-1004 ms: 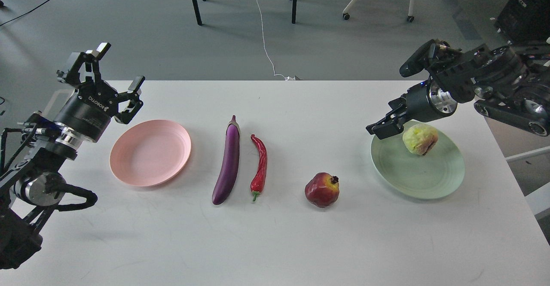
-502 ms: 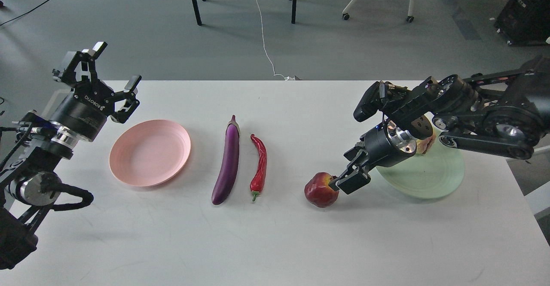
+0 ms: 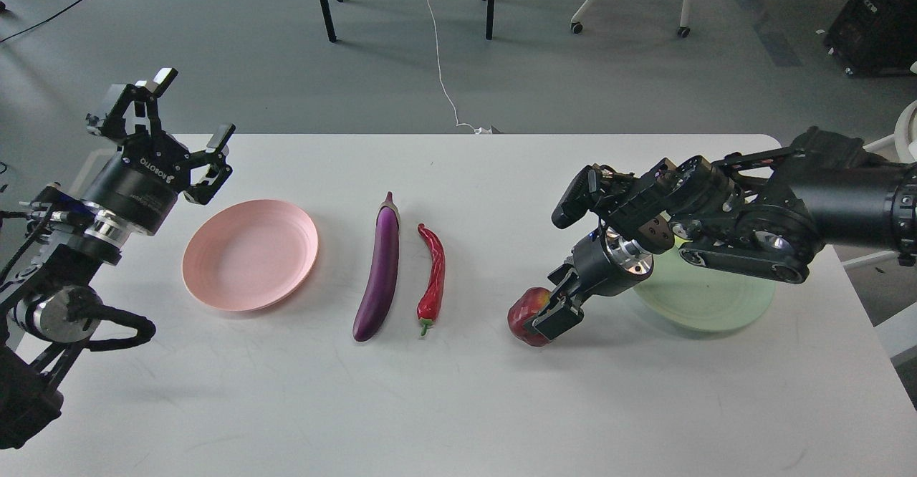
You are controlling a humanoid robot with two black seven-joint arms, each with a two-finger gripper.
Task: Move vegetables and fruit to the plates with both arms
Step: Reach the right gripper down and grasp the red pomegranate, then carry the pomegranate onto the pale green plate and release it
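On the white table (image 3: 458, 405) the right arm's black two-finger gripper (image 3: 550, 315) is down at the round dark-red pomegranate (image 3: 523, 312), its fingers over the fruit's right side — whether they are clamped on it or merely set around it cannot be told from this angle. The pomegranate rests on the table just left of the pale mint-green round plate (image 3: 709, 301), much of which is hidden behind the right arm (the lumpy yellow-green fruit cannot be seen). The left arm's black gripper with white lettering (image 3: 183, 122) hangs above the table's far-left edge, fingers spread wide apart and holding nothing. Just below and right of it lies the pale pink round plate (image 3: 251, 255), bare. Between the two plates lie the long glossy purple eggplant (image 3: 382, 269) and, just beside it to the right, the curved red chili pepper (image 3: 433, 276) — side by side, not touching.
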